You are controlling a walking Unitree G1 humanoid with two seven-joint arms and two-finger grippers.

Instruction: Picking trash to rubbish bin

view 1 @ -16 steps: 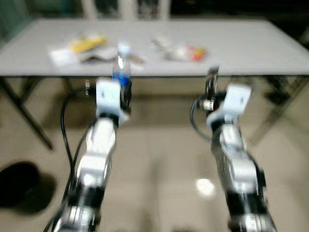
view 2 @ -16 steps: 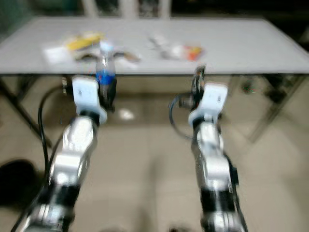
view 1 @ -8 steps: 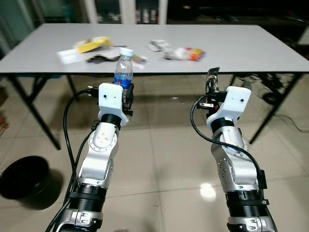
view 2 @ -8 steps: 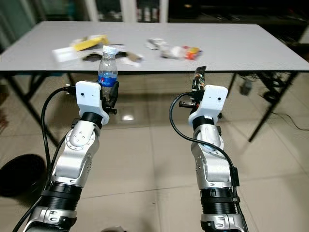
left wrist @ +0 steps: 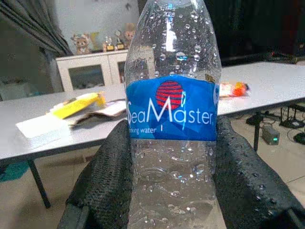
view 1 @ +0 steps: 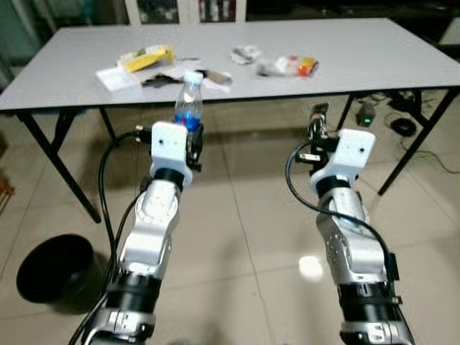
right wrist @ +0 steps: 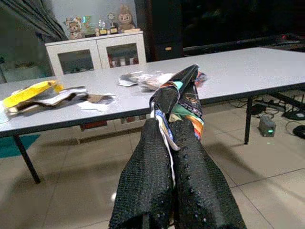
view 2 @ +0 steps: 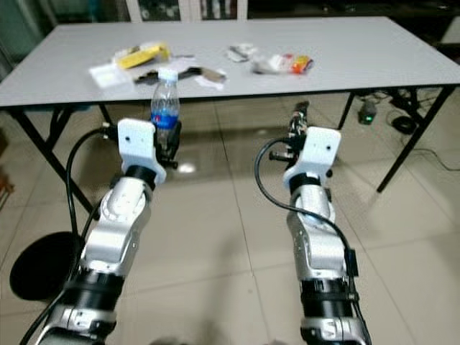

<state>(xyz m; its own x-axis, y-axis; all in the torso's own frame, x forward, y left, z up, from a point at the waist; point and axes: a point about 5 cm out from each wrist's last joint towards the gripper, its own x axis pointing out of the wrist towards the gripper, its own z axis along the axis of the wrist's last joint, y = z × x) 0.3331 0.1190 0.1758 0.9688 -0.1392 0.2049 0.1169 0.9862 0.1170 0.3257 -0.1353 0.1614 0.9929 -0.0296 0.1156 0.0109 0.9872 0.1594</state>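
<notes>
- A black rubbish bin (view 1: 54,268) sits on the tiled floor (view 1: 244,237) at the near left, beside the counter's left leg.
- The left gripper (left wrist: 167,191) is raised in front of the counter (view 1: 402,54), its fingers (left wrist: 102,176) closed against both sides of a clear water bottle (view 1: 189,100) with a blue label and white cap, held upright.
- On the counter's far left lie a white paper (view 1: 115,77), a yellow wrapper (view 1: 147,57) and some dark and brown scraps (view 1: 169,77), close together.
- Further right, mid-counter, lie a crumpled pale wrapper (view 1: 246,52) and a clear packet with an orange end (view 1: 295,66).
- The right gripper (right wrist: 174,143) is raised level with the left one, well apart from it, its fingers (right wrist: 145,181) pressed together on a thin printed wrapper (right wrist: 183,98) that sticks up past the tips.
- Behind the counter stands a white cabinet (right wrist: 95,55) with small figures on top.
</notes>
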